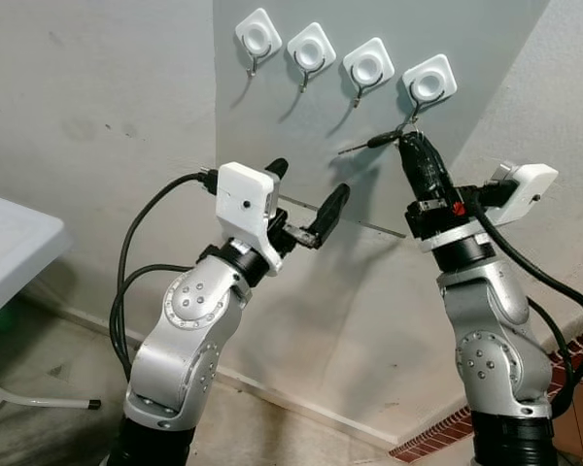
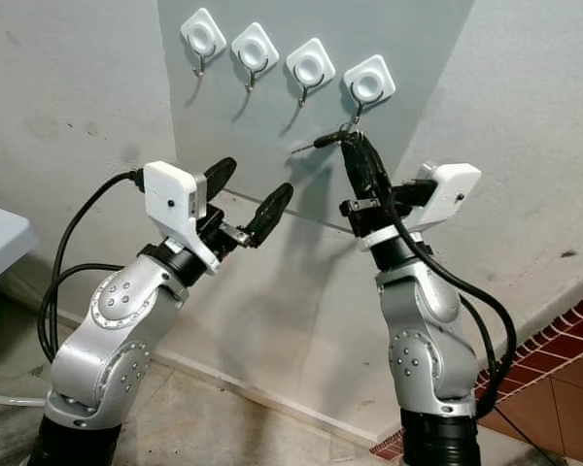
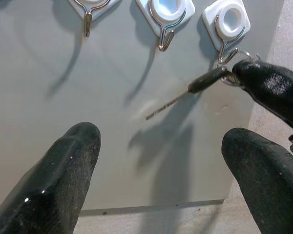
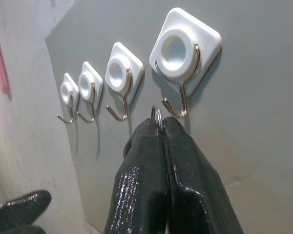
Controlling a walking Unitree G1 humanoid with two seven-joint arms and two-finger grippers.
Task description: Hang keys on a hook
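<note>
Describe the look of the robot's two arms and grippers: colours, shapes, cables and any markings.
Both arms are silver, rounded and studded with small bolts. Each wrist carries a white boxy camera housing and looping black cables. The left gripper and right gripper each have two long black fingers. A small red mark sits by the right wrist.

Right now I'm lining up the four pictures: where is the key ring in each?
Left eye view: key ring, pinched by the right gripper just under the rightmost hook.
Right eye view: same spot, key sticking out toward the robot's left.
Left wrist view: at the right fingertip, below the hook.
Right wrist view: a silver loop above the closed fingers.
Shared landmark: the rightmost hook.
</note>
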